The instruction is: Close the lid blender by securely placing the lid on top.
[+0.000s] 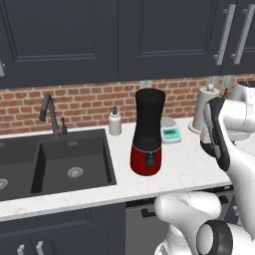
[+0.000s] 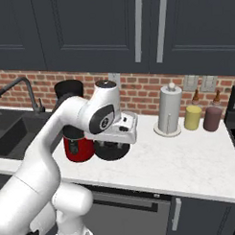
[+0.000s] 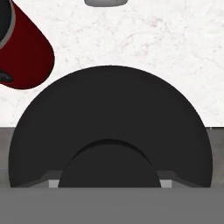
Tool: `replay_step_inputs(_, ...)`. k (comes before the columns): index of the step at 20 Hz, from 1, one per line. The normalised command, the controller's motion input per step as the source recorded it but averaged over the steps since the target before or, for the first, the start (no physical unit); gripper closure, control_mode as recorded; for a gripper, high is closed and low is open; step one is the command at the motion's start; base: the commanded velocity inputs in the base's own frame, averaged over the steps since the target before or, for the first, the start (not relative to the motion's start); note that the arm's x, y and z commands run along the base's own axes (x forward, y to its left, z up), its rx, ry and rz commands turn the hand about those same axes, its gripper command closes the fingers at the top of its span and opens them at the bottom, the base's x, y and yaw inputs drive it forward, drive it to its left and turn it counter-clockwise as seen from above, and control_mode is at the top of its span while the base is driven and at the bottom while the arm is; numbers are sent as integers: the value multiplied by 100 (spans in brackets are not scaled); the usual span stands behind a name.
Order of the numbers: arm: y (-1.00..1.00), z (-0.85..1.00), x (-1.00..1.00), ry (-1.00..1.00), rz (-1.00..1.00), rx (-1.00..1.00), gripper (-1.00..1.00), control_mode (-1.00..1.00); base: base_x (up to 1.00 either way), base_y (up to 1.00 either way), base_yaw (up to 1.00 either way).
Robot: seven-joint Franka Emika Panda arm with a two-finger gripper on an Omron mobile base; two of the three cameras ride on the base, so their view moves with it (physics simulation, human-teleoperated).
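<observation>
Hand view, looking straight down, has the lid [image 3: 109, 131] spread across most of the picture, its raised centre [image 3: 108, 164] right at the bottom where the fingers belong, so the hand is square over the disc's middle. The fingertips themselves are not clear against the black, but they are drawn in close, and I judge them clenched on that raised centre; the lid has left the bench [image 3: 144, 35]. In the right base view the lid [image 2: 111, 151] is a dark disc held above the bench [image 2: 188, 160], directly under the white hand [image 2: 125, 129] and just to the right of the blender [image 2: 74, 122]. The relation that counts is this: the blender's red base [image 3: 26, 48] is just beside the lid, at the upper left of the hand view, while its open mouth [image 1: 150, 92], seen in the left base view, stands far above the level at which the lid is gripped. The jar's long axis is upright, and the lid is flat and round, so it needs no turning. The coming move is mostly a lift clear above the jar's rim, then a short sideways shift toward the blender, keeping the disc level so it seats evenly.
</observation>
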Motion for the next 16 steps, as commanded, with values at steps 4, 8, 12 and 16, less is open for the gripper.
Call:
replay_step_inputs(4, 0, 100, -61, -6, 0, 0, 100, -100, 0, 0, 0)
replay_step_inputs(8, 14, 91, -50, -11, 0, 0, 100, -100, 0, 0, 0)
replay_step_inputs(12, 31, 74, -29, -11, 0, 0, 100, -100, 0, 0, 0)
replay_step_inputs(16, 58, 53, -1, -6, 1, 0, 100, -100, 0, 0, 0)
